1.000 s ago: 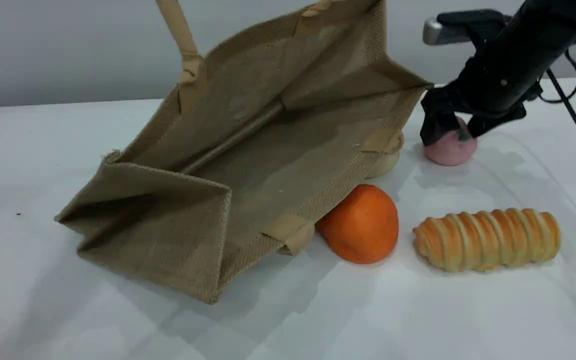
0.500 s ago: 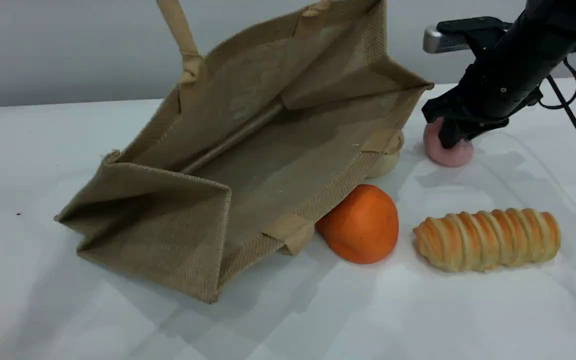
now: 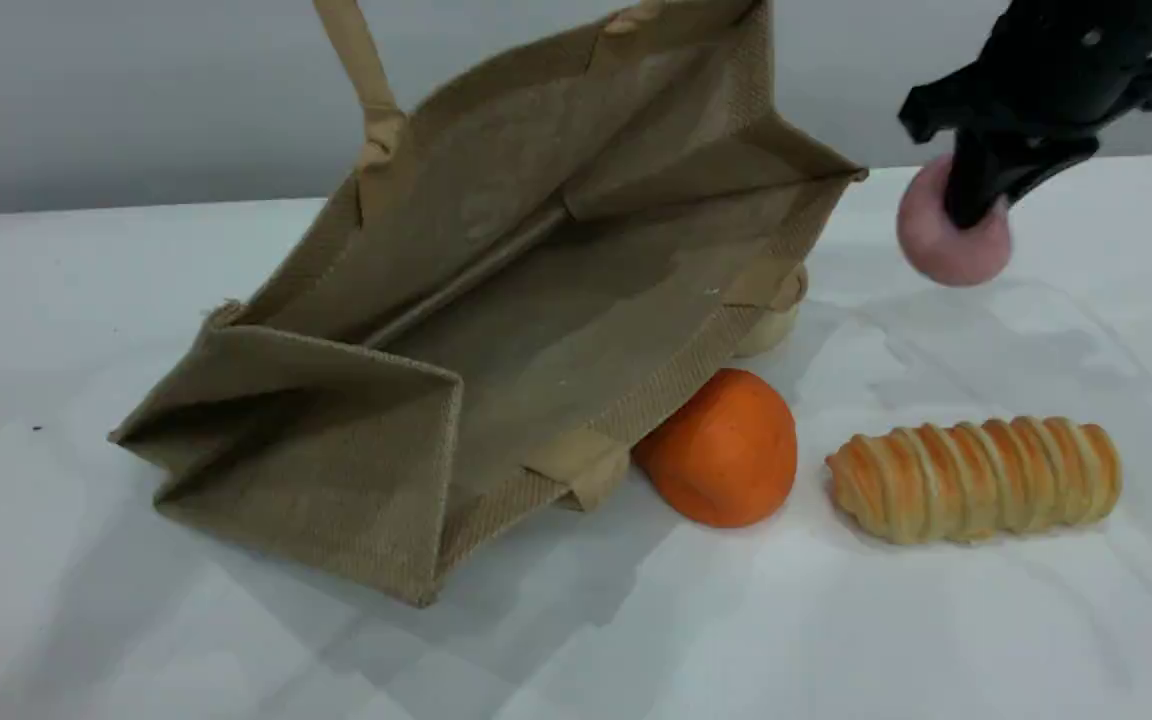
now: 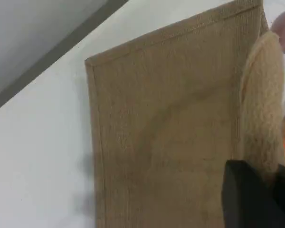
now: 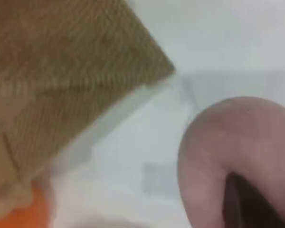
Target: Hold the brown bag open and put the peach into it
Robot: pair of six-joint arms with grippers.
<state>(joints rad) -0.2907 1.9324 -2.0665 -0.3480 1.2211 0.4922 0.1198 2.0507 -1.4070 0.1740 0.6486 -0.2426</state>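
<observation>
The brown bag (image 3: 536,300) lies tilted on the white table with its mouth gaping toward the front right. One rope handle (image 3: 356,70) is pulled straight up out of the scene view. In the left wrist view the bag's outer side (image 4: 166,128) takes up the middle of the frame, and my left gripper (image 4: 256,199) is shut on the handle (image 4: 263,95). The pale pink peach (image 3: 946,250) hangs above the table, right of the bag's mouth, with my right gripper (image 3: 976,195) shut on it. The right wrist view shows the peach (image 5: 228,142) close up, pressed against a dark fingertip (image 5: 247,204).
An orange fruit (image 3: 721,445) rests against the bag's lower front rim. A striped bread roll (image 3: 976,480) lies to its right. A cream-white lump (image 3: 771,325) peeks out behind the bag's right edge. A grey wall runs behind the table.
My right gripper has shut on the peach and lifted it off the table, up and slightly right. The bag and the left arm's hold have not moved.
</observation>
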